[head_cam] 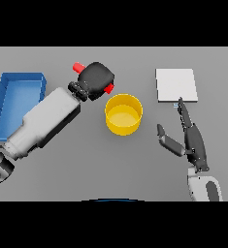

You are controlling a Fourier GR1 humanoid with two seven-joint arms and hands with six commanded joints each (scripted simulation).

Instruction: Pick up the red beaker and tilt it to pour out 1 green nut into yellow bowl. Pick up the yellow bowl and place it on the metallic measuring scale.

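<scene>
Gripping red beaker point(78, 67), left hand point(96, 80) holds it tilted just beside yellow bowl point(123, 114), bowl lower-right of hand; right hand point(192, 140) released.

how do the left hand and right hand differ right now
The left hand is curled round the red beaker, raised just behind the yellow bowl; the right hand holds nothing, fingers straight. The left sits mid-table; the right lies to the right, fingertips reaching the metallic scale. Both are dark.
</scene>
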